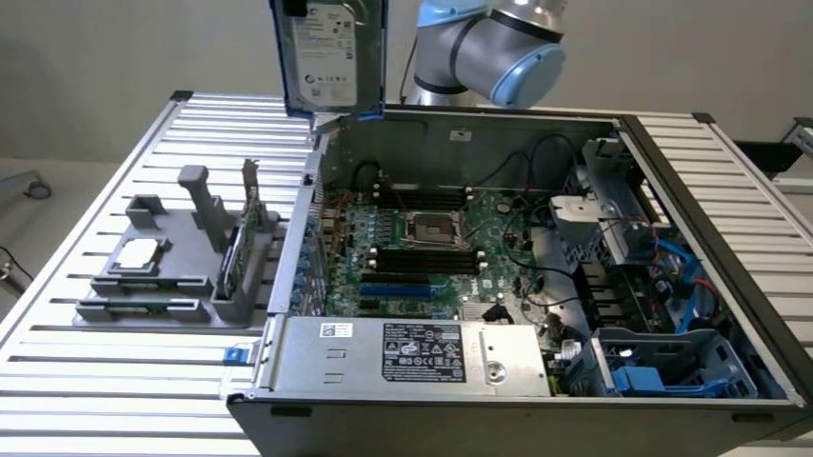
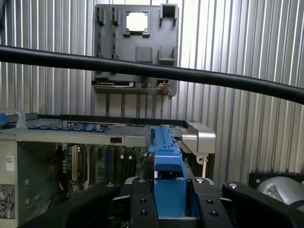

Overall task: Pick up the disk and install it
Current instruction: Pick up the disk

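Disk (image 1: 327, 55): flat rectangular slab of silver-grey metal. White label faces the exterior camera, and a bright blue plastic frame runs down its sides. It stands on edge in the air, over the far corner of the case (image 1: 508, 428) on the exterior view's left. Its lower edge sits just above the case rim; I cannot tell if it touches.

Gripper (image 2: 172, 199): blocky matt black fingers (image 2: 141, 202) with small screw holes. They are clamped on the disk (image 2: 166, 152), one on each side of the blue frame, the gap no wider than the frame is thick. Edge-on in the wrist view, the frame reads as a narrow ridged blue bar.

Arm (image 1: 502, 52): smooth grey joint with a pale blue cap, behind the case.

Case: dark sheet-metal box lying open. Inside are a green board (image 1: 432, 238) with black slots and a square socket, a silver supply box (image 1: 406, 350) bearing a sticker, and a blue plastic cage (image 1: 673, 367) at the near corner on the exterior view's right.

Table (image 1: 102, 381): ribbed aluminium slats.

Tray (image 1: 140, 286): grey moulded fixture beside the case on the exterior view's left. A small square silver chip (image 1: 143, 252) lies flat in it, and a thin green card (image 1: 232, 257) stands upright in a slot.

Cable (image 2: 152, 71): glossy, black and round, crossing the wrist view.
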Motion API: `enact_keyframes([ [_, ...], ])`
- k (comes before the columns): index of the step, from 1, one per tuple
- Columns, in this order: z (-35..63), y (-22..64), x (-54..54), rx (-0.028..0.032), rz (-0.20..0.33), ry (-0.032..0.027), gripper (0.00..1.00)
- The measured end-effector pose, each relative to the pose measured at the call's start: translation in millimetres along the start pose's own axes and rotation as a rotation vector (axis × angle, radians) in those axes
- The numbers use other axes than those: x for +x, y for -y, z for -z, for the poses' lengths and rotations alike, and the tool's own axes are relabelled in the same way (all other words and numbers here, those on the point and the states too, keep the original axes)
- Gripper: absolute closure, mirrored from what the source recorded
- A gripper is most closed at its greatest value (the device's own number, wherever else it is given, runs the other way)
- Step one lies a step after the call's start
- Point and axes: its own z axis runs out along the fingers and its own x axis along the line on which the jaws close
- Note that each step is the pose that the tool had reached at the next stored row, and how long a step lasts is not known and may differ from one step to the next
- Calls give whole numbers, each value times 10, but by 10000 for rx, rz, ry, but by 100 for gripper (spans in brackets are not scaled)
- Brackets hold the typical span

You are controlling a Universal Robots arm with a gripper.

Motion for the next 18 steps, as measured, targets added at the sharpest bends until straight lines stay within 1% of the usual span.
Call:
enact_keyframes([
  [5, 10, 171, 112, -10, 1, 0, 67],
  [8, 13, 302, 167, -11, 0, 8, 67],
  [9, 15, 347, 178, -11, 1, 19, 67],
  [12, 22, 483, 209, -10, 2, 81, 67],
  [18, 30, 753, 278, -6, 4, 179, 67],
])
